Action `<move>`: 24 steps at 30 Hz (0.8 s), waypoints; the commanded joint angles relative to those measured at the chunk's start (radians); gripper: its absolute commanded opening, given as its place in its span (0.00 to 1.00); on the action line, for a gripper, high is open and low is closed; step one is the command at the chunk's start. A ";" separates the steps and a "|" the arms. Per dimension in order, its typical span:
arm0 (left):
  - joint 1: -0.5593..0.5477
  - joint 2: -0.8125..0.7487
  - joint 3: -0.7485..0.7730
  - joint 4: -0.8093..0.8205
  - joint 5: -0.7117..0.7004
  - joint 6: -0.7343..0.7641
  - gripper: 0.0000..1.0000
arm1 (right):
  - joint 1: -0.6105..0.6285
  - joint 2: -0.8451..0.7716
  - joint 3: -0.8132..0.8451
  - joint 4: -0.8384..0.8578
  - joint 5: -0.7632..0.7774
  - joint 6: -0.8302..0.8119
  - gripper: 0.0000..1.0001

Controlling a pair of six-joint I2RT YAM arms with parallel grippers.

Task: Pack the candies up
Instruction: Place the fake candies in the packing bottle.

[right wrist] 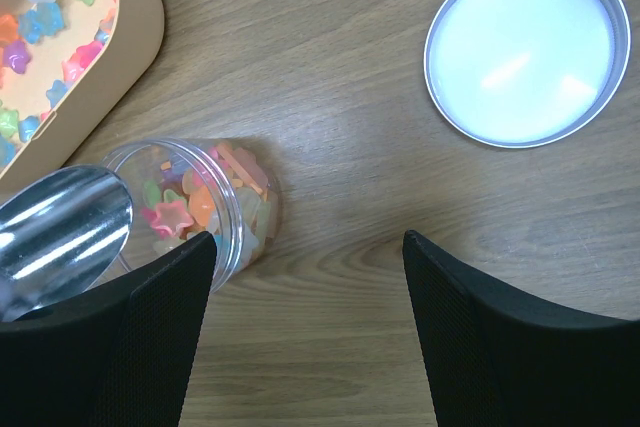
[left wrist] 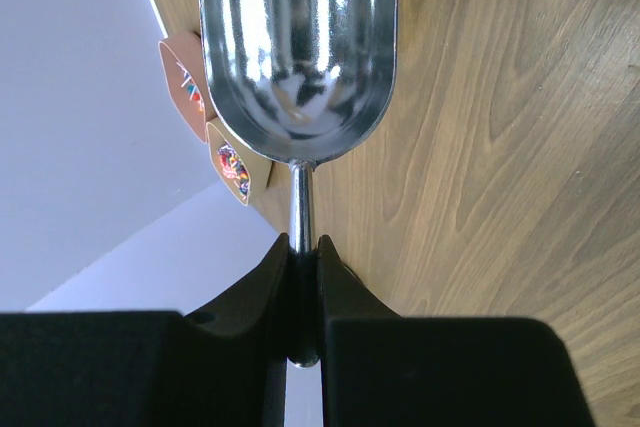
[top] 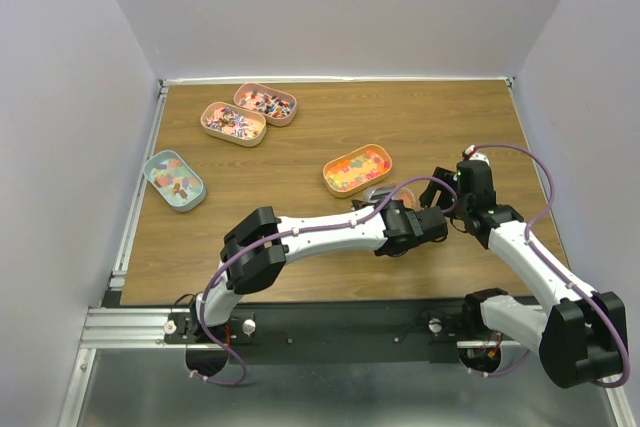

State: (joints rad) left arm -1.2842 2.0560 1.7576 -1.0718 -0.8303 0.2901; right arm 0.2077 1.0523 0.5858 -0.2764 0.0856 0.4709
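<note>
The candies are small star-shaped sweets in mixed colours. Some lie in an orange oval tin (top: pixel 357 169), also seen in the right wrist view (right wrist: pixel 130 37). Others fill a clear plastic jar (right wrist: pixel 215 212) that stands on the wood beside the tin. My left gripper (left wrist: pixel 303 267) is shut on the thin handle of the silver scoop (left wrist: pixel 295 37). The scoop's bowl looks empty and sits at the left edge of the jar's mouth (right wrist: pixel 60 237). My right gripper (right wrist: pixel 308 242) is open and empty, just right of the jar, with its left finger close to the jar's wall.
The jar's round silver lid (right wrist: pixel 520 47) lies flat to the right of the jar. Three more oval tins of candies stand at the far left: two peach ones (top: pixel 265 103) (top: pixel 233 123) and a teal one (top: pixel 174 180). The two arms are close together (top: pixel 440 209).
</note>
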 commanded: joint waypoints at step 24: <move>0.224 -0.380 -0.252 0.318 0.343 -0.173 0.00 | -0.005 -0.146 0.072 -0.009 -0.079 -0.021 0.82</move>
State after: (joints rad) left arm -1.1770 1.9118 1.6722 -0.9829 -0.6949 0.1963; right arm 0.2077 0.9260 0.6167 -0.2817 0.0479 0.4690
